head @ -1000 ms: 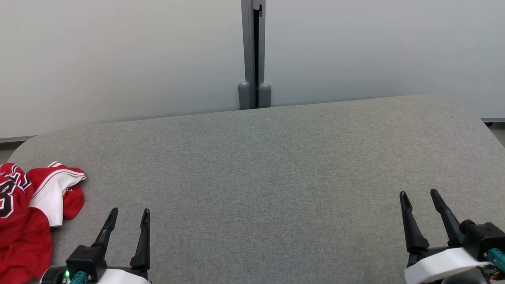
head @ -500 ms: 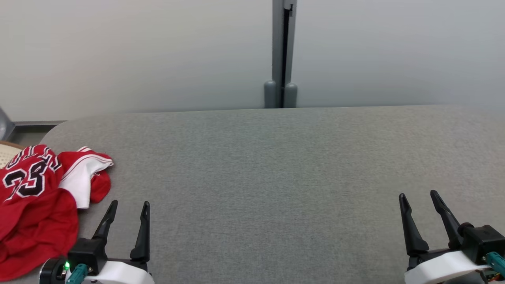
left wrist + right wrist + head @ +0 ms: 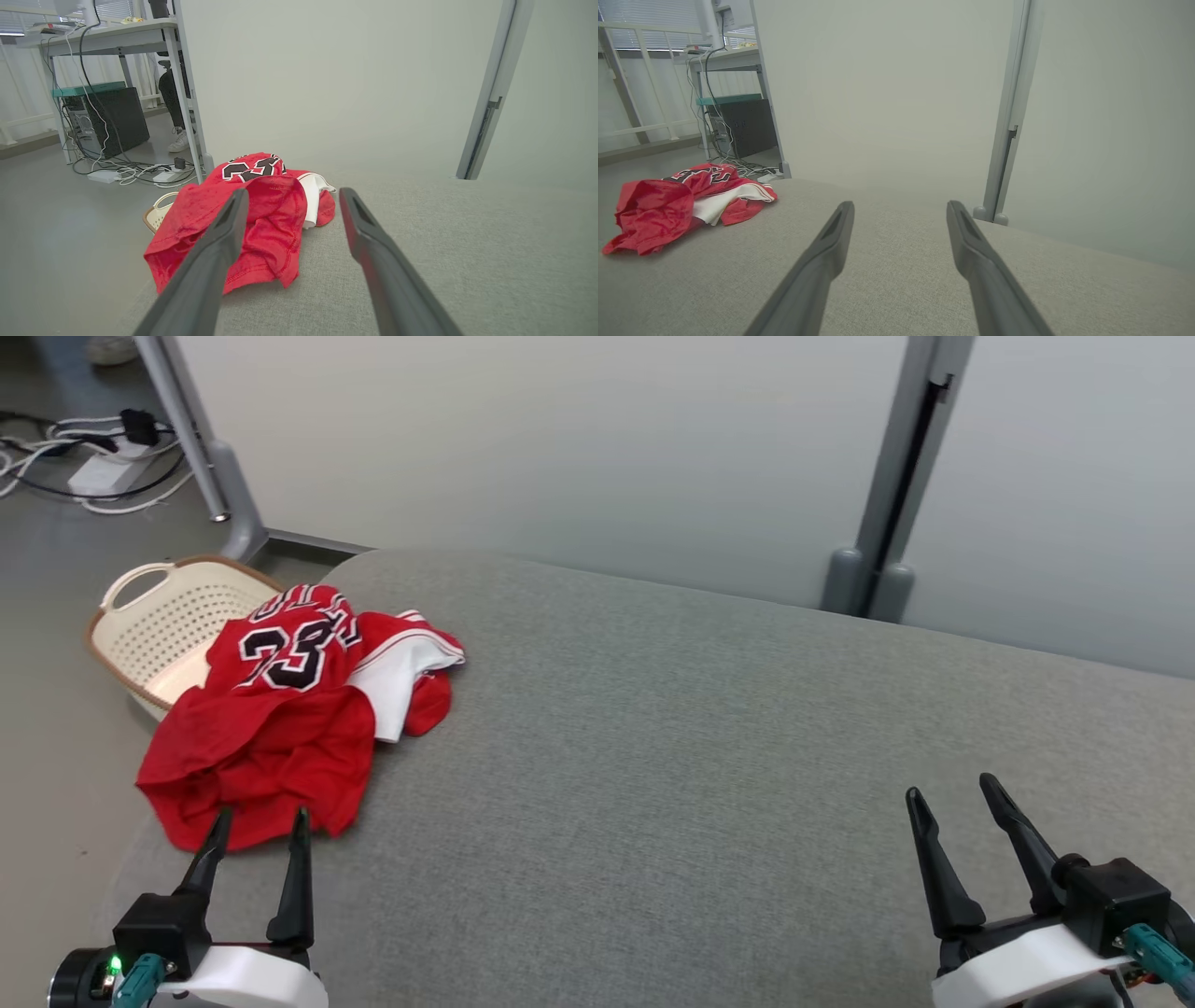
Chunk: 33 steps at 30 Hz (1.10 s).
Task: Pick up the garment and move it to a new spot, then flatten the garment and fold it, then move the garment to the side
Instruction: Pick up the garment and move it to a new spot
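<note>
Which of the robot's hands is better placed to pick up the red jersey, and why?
Left. The open left hand hovers just before the near hem of the red jersey; the open right hand sits far across the grey table.

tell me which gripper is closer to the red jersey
Left. The left gripper, open, has its tips at the near edge of the red jersey. The right gripper, also open, is over bare grey surface, far to the jersey's right.
</note>
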### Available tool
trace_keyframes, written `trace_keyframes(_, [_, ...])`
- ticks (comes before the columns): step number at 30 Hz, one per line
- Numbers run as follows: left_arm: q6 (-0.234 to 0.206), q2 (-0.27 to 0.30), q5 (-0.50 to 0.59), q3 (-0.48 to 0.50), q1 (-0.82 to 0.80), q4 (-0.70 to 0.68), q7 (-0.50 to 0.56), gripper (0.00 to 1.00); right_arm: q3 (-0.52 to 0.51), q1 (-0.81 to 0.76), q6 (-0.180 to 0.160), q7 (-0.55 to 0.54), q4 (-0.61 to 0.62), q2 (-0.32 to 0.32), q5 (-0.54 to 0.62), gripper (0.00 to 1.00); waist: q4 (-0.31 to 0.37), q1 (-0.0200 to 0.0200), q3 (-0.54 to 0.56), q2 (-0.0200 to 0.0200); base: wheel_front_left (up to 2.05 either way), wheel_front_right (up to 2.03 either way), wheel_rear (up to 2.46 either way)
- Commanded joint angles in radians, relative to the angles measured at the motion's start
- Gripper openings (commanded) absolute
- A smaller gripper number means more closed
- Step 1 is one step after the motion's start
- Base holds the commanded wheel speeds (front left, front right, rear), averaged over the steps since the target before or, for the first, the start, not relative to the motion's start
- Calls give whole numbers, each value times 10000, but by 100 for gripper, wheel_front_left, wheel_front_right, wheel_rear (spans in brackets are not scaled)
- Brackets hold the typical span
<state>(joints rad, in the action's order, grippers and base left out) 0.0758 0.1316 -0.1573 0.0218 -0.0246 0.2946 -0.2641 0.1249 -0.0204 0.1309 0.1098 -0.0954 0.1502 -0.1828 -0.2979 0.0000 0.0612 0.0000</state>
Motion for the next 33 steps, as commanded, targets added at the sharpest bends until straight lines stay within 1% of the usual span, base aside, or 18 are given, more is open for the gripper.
trace_keyframes(1, [-23,25,34,45,9,-40,-4,100,-22,-46,-3,-35,27,28,-15,100,-490,0,28,0,0,0,0])
trace_keyframes(5, [-65,-41,49,73,92,-96,-4,100,-10,-108,-3,-50,48,-12,4,100,-757,0,25,0,0,0,0])
trace_keyframes(8, [-67,-70,54,97,111,-144,-4,100,4,-126,-3,-69,88,-29,42,100,-835,0,12,0,0,0,0])
trace_keyframes(15, [-89,-126,82,156,64,-212,-4,100,-11,-124,-3,-111,183,2,60,100,-836,0,-69,0,0,0,0])
trace_keyframes(19, [-138,-191,110,126,-127,-189,-4,100,1,-59,-3,-207,322,35,82,100,-737,0,-302,0,0,0,0])
trace_keyframes(22, [-142,-289,58,70,-600,-125,-4,100,-44,262,-3,-316,609,210,99,100,-566,0,-963,0,0,0,0])
trace_keyframes(25, [-79,-372,-154,111,-1470,284,-4,100,-114,659,-3,-493,1038,360,131,100,-316,0,-1935,0,0,0,0])
trace_keyframes(27, [-65,-423,-311,180,-2127,726,-2,100,-186,944,-3,-606,1319,529,119,100,-136,0,-2625,0,0,0,0])
trace_keyframes(31, [71,-477,-610,333,-3616,2159,-2,100,-356,1410,-3,-781,1776,848,78,100,158,0,-3823,0,0,0,0])
trace_keyframes(32, [71,-477,-610,333,-3616,2159,-2,100,-356,1410,-3,-781,1776,848,78,100,158,0,-3823,0,0,0,0])
trace_keyframes(33, [104,-470,-727,396,-3988,2590,-2,100,-388,1485,-3,-823,1870,942,93,100,214,0,-4070,0,0,0,0])
